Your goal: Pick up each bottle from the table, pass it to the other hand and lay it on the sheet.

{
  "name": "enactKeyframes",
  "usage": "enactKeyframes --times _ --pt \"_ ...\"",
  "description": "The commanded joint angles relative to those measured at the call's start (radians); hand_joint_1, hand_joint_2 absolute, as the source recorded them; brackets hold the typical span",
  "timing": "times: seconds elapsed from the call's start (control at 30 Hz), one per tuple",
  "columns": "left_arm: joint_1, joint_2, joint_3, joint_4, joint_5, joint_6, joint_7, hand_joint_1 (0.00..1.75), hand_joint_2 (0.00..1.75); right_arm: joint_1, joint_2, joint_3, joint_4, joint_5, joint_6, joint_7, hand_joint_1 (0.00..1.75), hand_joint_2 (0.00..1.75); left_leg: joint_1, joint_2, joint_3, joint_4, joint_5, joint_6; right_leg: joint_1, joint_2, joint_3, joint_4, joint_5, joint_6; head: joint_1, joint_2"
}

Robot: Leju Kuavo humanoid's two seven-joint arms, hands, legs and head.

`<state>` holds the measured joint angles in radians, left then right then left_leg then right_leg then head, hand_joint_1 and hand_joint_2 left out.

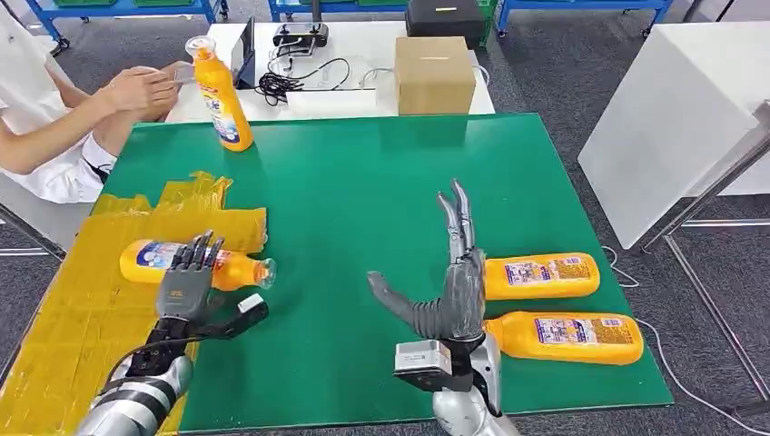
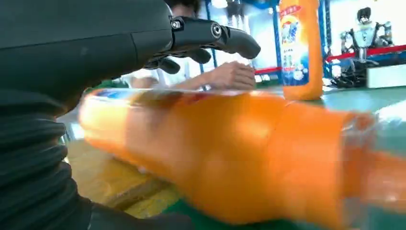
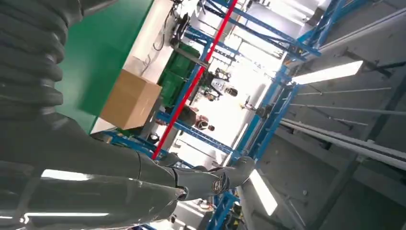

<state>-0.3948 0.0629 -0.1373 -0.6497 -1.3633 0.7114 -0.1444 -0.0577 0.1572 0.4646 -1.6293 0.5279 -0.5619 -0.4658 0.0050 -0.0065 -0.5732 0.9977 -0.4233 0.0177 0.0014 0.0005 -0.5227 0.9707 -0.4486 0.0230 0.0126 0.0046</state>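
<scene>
The left hand [image 1: 186, 277] lies at about 8 o'clock of the green table [image 1: 363, 200], its silver arm coming in from the lower edge. The palm faces down and the dark fingers [image 1: 202, 250] are open over the middle of an orange bottle [image 1: 195, 265], with the thumb stretched out toward the table centre. In the left wrist view the fingers [image 2: 210, 38] reach over the top of this bottle [image 2: 230, 158] but are open, so the hand does not hold it. The bottle lies on its side at the edge of the yellow sheet [image 1: 82, 309], with its clear cap pointing to 3 o'clock, over the green surface.

The right hand [image 1: 454, 282] stands at about 5 o'clock, upright on its edge, fingers [image 1: 457, 218] straight and close together pointing to 12 o'clock, thumb spread out to 9 o'clock. It holds nothing; the fingers are extended. Just beside it at 3 o'clock lie two more orange bottles, the farther one [image 1: 542, 275] and the nearer one [image 1: 565, 337], both on their sides and parallel.

A fourth bottle [image 1: 221, 91] stands upright at 11 o'clock of the table, near the hands of a person [image 1: 141, 91] who sits at the corner. Behind the table, at 12 o'clock, stands a cardboard box [image 1: 434, 74].
</scene>
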Motion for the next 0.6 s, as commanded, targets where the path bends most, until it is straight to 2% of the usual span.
enactKeyframes --times 0.03,0.13,0.17,0.23,0.27,0.33,0.37,0.47,0.6 --pt "0.046 -0.112 0.229 -0.094 0.087 -0.013 -0.194 0.0 1.75 -0.015 -0.016 -0.03 0.04 0.008 -0.009 0.006 0.0 1.75 0.001 0.0 0.0 -0.001 0.0 0.0 0.001 -0.001 0.001 -0.003 0.0 0.001 0.0 0.0" --pt "0.046 -0.112 0.229 -0.094 0.087 -0.013 -0.194 0.0 1.75 -0.015 -0.016 -0.03 0.04 0.008 -0.009 0.006 0.0 1.75 0.0 0.0 -0.002 0.0 0.0 0.0 0.0 -0.001 -0.002 -0.001 0.0 0.001 0.0 0.0" --pt "0.061 -0.156 0.292 -0.162 0.132 -0.013 -0.308 0.0 1.75 -0.008 -0.017 -0.038 0.031 0.015 -0.013 0.008 0.0 1.75 0.001 0.001 -0.002 0.0 -0.001 0.0 0.001 0.0 -0.002 -0.002 0.0 0.001 0.001 0.0" --pt "0.075 -0.201 0.318 -0.225 0.195 -0.013 -0.427 0.0 1.75 0.0 -0.017 -0.047 0.019 0.025 -0.014 0.012 0.0 1.75 0.001 0.001 -0.003 0.0 -0.001 0.0 0.001 -0.001 -0.002 -0.002 0.0 0.001 0.0 0.0" --pt "0.079 -0.21 0.298 -0.235 0.239 -0.013 -0.456 0.0 1.75 0.005 -0.018 -0.051 0.013 0.028 -0.014 0.014 0.0 1.75 0.0 -0.001 -0.004 0.001 0.0 0.0 -0.001 -0.002 -0.003 -0.001 -0.001 0.0 0.0 0.0" --pt "0.163 -0.18 0.12 -0.45 0.461 -0.106 -0.467 0.0 1.75 0.019 -0.016 -0.066 -0.009 0.042 -0.006 0.019 0.0 1.75 0.0 -0.003 -0.005 0.001 0.0 0.0 -0.001 -0.004 -0.004 -0.001 -0.001 0.001 0.0 0.0" --pt "0.192 -0.168 0.079 -0.53 0.514 -0.141 -0.464 0.0 1.75 0.022 -0.016 -0.07 -0.014 0.045 -0.001 0.022 0.0 1.75 0.0 -0.004 -0.005 0.001 -0.001 0.0 -0.001 -0.005 -0.003 -0.001 -0.002 0.001 0.0 0.0" --pt "0.226 -0.154 0.045 -0.623 0.555 -0.158 -0.451 0.0 1.75 0.024 -0.015 -0.077 -0.019 0.048 0.007 0.026 0.0 1.75 0.001 0.001 -0.006 0.002 -0.002 0.0 0.0 0.001 -0.005 0.0 -0.001 0.001 0.0 0.0" --pt "0.259 -0.148 0.03 -0.718 0.622 -0.166 -0.477 0.0 1.75 0.022 -0.018 -0.076 -0.03 0.032 0.04 0.034 0.0 1.75 0.0 0.0 -0.007 0.001 -0.001 0.0 0.0 -0.001 -0.006 0.0 -0.001 0.001 0.0 0.0"
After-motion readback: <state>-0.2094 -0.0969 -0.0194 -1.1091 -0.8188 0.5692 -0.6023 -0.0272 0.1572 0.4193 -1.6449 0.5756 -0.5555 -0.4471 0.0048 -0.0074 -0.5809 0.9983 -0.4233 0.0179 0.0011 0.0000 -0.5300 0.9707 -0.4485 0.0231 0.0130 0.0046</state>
